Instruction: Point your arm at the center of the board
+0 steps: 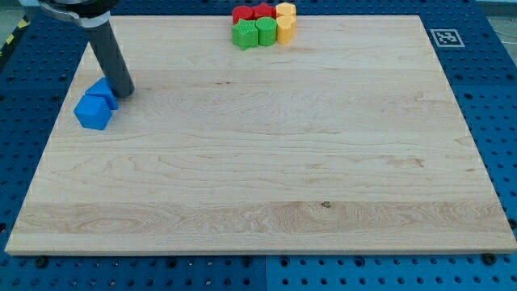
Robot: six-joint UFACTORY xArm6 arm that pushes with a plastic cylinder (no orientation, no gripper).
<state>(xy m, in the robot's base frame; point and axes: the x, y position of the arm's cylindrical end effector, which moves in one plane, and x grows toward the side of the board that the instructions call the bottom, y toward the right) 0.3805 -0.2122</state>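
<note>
Blue blocks [95, 105], red-green-yellow cluster [264, 25]

one view, high at the board's [258, 162] near edge, looking down.

Blue blocks [95, 103], pale wood board [266, 153].

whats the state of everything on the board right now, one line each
my tip: down on the board at the view's left, beside the blue blocks
blue blocks: two, touching, by the left edge
red blocks: two, at the top edge
green blocks: two, just below the red
yellow blocks: two, right end of that cluster
board: flat, centre not reached
</note>
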